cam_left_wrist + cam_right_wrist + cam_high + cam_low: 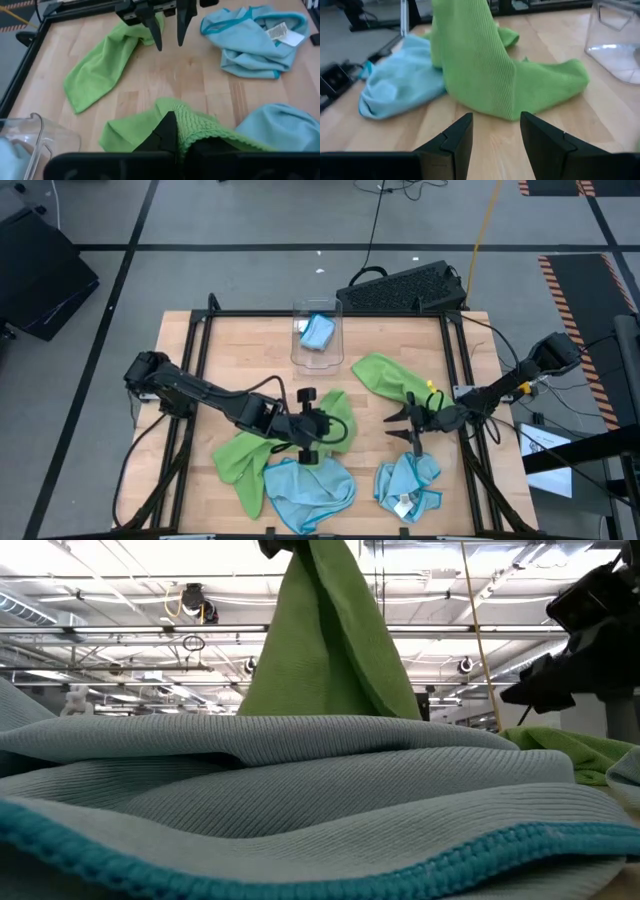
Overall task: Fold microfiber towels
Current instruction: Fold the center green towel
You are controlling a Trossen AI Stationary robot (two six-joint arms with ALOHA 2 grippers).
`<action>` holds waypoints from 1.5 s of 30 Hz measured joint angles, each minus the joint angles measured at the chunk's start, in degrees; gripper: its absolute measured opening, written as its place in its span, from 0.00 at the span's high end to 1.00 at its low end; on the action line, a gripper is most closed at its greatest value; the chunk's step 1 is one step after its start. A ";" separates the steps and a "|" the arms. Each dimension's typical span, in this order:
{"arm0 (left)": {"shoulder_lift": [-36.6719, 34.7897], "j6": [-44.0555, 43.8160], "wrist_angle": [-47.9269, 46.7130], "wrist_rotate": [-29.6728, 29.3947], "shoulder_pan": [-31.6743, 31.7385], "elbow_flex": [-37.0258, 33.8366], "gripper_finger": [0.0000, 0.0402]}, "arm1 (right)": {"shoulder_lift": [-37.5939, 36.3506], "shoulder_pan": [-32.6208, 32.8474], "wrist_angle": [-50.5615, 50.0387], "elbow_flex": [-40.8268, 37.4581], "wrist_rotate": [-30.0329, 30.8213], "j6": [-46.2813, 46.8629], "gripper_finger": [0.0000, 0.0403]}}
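Note:
My left gripper (333,425) is shut on a lime green towel (250,455), which rises from the table in a peak (470,55). Beside it lie two light blue towels, one at the near edge (305,485) and one with a white tag (405,485). A second green towel (385,375) lies flat toward the far right. My right gripper (393,427) stands open just above the table, pointing at the raised towel, nothing between its fingers (460,135). My left gripper pinches a bunched part of the lime green towel (192,125) between its two fingers, which slant down from the table's left side. How many layers it has, I cannot tell. The towel hangs below the fingers like a tent, its lower part (540,90) on the table.
A clear plastic bin (318,330) with a blue towel inside stands at the far middle of the table. A black frame (195,340) runs along the table's edges. Bare wood (190,70) lies between the two grippers.

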 joint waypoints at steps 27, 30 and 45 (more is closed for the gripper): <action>-0.04 5.17 11.10 -0.04 4.45 -0.59 0.99 | 17.32 0.44 -2.04 24.35 9.47 -6.91 0.61; -0.04 7.80 14.21 -0.03 5.09 -0.42 0.97 | 20.64 0.44 -1.64 25.87 10.93 -6.49 0.61; -0.04 7.96 17.40 0.99 7.89 -0.42 0.96 | 34.89 0.10 -0.89 29.53 16.53 -0.92 0.36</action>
